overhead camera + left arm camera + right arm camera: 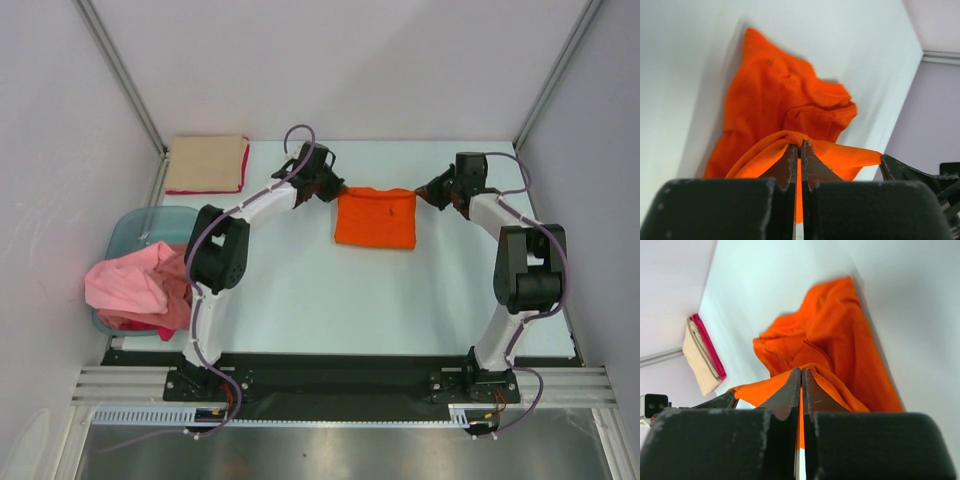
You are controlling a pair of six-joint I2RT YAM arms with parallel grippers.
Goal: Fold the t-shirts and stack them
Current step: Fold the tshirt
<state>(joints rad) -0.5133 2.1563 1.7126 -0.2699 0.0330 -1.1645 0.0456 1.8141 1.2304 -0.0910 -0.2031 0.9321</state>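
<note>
The bright orange t-shirt (375,218) lies partly folded at the far middle of the table. My left gripper (333,190) is shut on its far left corner, and my right gripper (428,192) is shut on its far right corner. In the left wrist view the orange cloth (785,105) is pinched between my closed fingers (790,162). The right wrist view shows the orange cloth (835,340) held the same way by its fingers (790,390). A folded tan shirt on a red one (207,163) lies at the far left; it also shows in the right wrist view (702,360). A pink shirt (130,283) is heaped at the left.
A translucent blue-green tub (135,232) stands at the left table edge, with the pink and a reddish shirt (178,300) spilling over it. White walls enclose the table on three sides.
</note>
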